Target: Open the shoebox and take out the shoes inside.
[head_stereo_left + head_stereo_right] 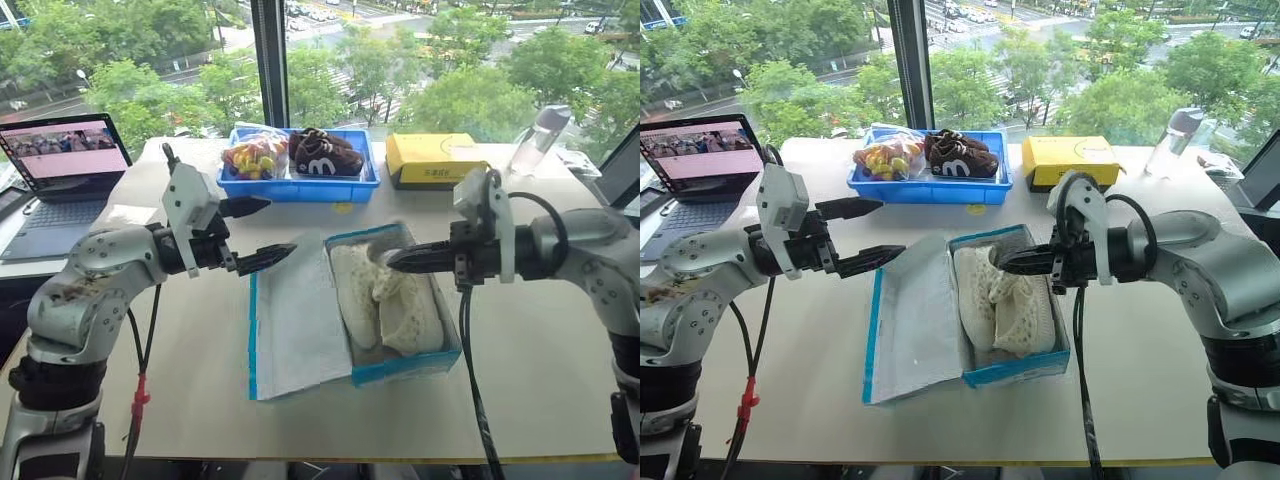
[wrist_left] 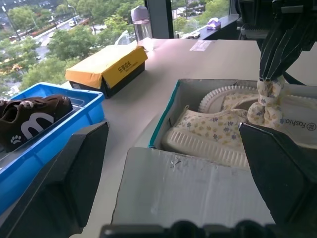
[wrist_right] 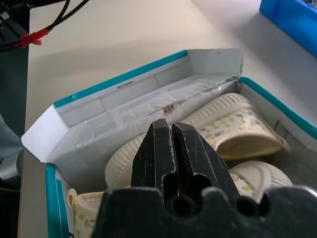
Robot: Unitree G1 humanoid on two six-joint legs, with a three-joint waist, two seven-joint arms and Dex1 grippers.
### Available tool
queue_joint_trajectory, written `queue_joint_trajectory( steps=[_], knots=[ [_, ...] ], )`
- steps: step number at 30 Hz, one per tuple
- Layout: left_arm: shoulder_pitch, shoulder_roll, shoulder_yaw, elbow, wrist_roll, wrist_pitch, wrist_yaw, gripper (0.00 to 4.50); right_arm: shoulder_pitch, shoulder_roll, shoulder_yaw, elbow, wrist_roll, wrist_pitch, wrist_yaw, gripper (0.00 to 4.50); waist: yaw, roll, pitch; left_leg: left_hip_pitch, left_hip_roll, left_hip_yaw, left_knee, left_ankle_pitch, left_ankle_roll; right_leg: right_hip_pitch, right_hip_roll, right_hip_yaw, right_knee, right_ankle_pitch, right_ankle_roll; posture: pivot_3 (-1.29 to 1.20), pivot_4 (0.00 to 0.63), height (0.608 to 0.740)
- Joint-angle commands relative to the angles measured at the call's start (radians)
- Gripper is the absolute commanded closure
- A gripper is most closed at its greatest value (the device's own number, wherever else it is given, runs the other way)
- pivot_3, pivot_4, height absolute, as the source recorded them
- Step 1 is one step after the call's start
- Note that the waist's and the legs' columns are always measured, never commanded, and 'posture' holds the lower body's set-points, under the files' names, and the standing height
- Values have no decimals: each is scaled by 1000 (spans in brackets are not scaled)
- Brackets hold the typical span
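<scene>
Tabletop: R fingers [image 1: 392, 260] clenched on shoes' [image 1: 385, 300] bow over shoebox [image 1: 400, 368]; L fingers [image 1: 275, 230] released.

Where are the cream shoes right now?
In the head views, the shoes lie inside the open shoebox at the table's centre, with the shut right gripper pinching one shoe's bow.

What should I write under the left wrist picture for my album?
Right gripper shut on the bow of a cream shoe in the open shoebox.

place: office | cues: laptop [image 1: 62, 160], high window [image 1: 450, 60] overlooking street trees
</scene>
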Motion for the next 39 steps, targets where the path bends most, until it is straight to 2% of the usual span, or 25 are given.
queue_joint_trajectory(
  steps=[1,2,4,6,8,13,15,21,24,28,30,32,36,38,39],
  knots=[
    [-23,2,11,-5,7,-21,-9,0,0,115,-85,63,56,15,-99,4477,-7,-2,0,0,0,0,0,0,0,1,0,0,0,0,0,0,150,740],
    [-25,2,10,-3,8,-21,-11,0,31,97,-48,61,-14,-47,-93,4477,-8,-1,1,2,1,0,1,0,0,2,1,1,0,0,-1,0,150,740],
    [-28,6,9,1,15,-25,-17,0,14,129,-91,51,52,7,-104,4477,-6,-1,1,2,-1,1,1,0,0,2,0,1,0,0,0,0,150,740],
    [-28,11,13,0,13,-20,-22,0,-88,210,-199,79,203,111,-172,4477,-9,-1,1,2,0,1,0,0,0,1,0,1,0,0,0,0,150,740],
    [-32,12,13,0,10,-18,-25,0,-101,218,-227,89,229,130,-179,4477,-17,1,2,1,0,1,1,0,0,-1,0,3,1,1,-1,0,150,740],
    [-43,9,7,7,14,-21,-29,0,-26,182,-190,81,157,67,-180,4477,-8,0,2,1,1,-1,0,0,0,2,1,-1,0,0,0,0,150,740],
    [-42,10,7,8,16,-21,-30,0,-83,216,-258,113,241,127,-227,4477,-8,0,2,0,-1,-1,0,0,0,1,0,-1,0,0,0,0,150,740],
    [-48,9,3,14,17,-20,-34,0,-94,206,-282,136,257,128,-237,4477,-12,1,2,1,0,0,0,0,0,1,1,1,1,1,0,0,150,740],
    [-51,8,2,18,17,-22,-36,0,-145,228,-345,173,340,183,-277,4477,-14,1,2,0,0,0,1,0,0,0,1,1,1,1,0,0,150,740],
    [-59,5,-2,27,19,-24,-39,0,-29,144,-248,100,233,86,-187,4477,-7,1,2,0,0,0,0,0,0,0,1,0,1,1,0,0,150,740],
    [-62,5,-3,30,21,-25,-42,0,-93,192,-351,163,362,160,-252,4477,-5,0,2,0,0,-1,1,0,1,2,1,-1,-1,1,0,0,150,740],
    [-64,5,-2,32,20,-26,-45,0,-127,203,-397,199,414,191,-281,4477,-11,1,3,-1,-1,1,1,0,1,0,0,1,0,1,1,0,150,740],
    [-68,2,-3,37,24,-28,-52,0,-44,131,-333,155,330,133,-222,4477,-8,1,3,0,1,1,1,0,1,1,1,1,1,1,1,0,150,740],
    [-71,1,-5,41,27,-29,-56,0,-72,176,-397,191,433,180,-276,4477,-7,1,3,0,1,0,0,0,1,1,1,0,0,1,1,0,150,740],
    [-75,0,-6,43,27,-30,-57,0,-56,173,-385,176,434,190,-270,4477,-8,1,3,0,1,1,1,0,1,2,1,0,-1,1,1,0,150,740]
  ],
)
